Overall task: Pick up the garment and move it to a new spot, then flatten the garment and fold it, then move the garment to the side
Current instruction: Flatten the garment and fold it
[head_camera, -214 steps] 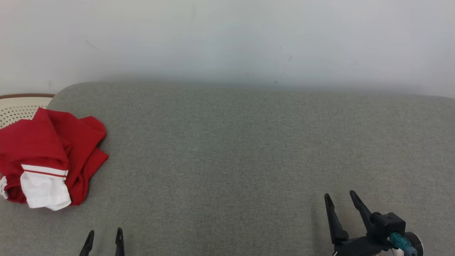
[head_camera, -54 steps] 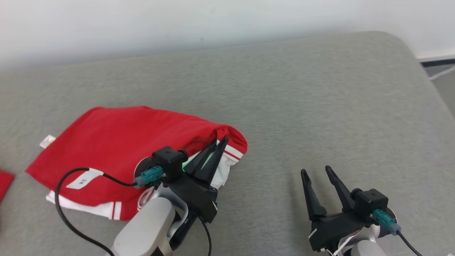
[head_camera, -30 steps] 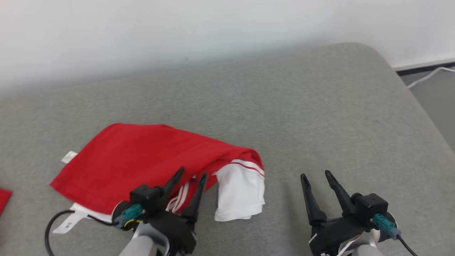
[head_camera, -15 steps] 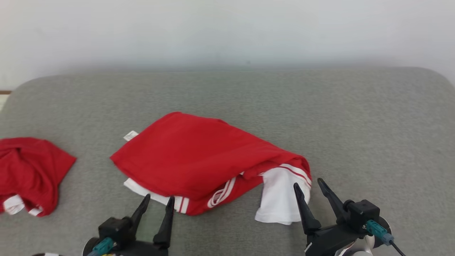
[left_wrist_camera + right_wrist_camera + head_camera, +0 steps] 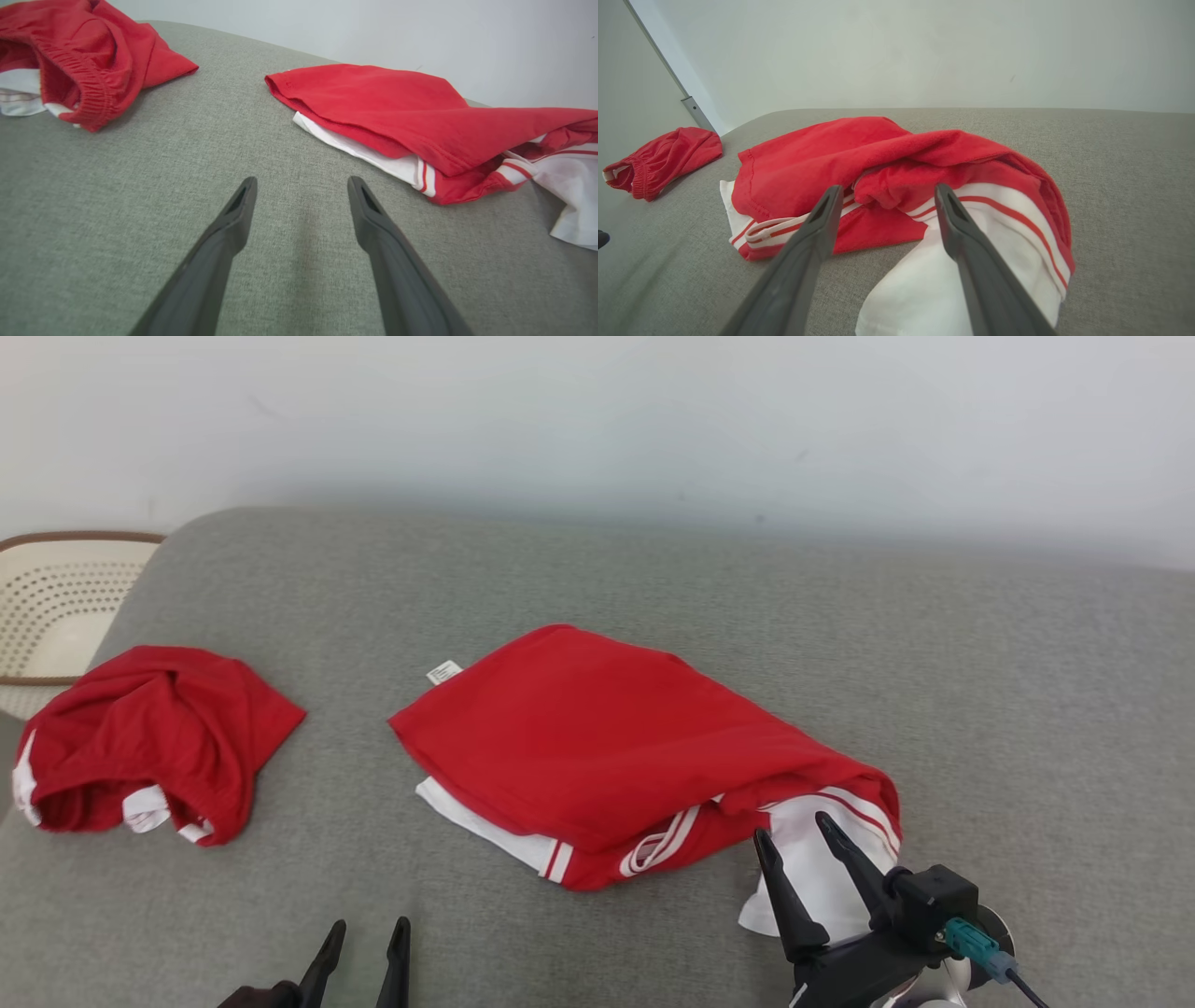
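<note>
Grey cushion (image 5: 653,579) bears the garment (image 5: 597,737), just ahead of the parted right end effector (image 5: 792,827).

1. This looks like a room in a home, but I cannot be sure.
2. A big soft grey seat (image 5: 653,597) stands against a plain white wall (image 5: 597,411).
3. A pale basket (image 5: 65,607) with little holes sits beside the seat.
4. A red garment (image 5: 597,737) and a red bundle of cloth (image 5: 159,728) lie on it.
</note>
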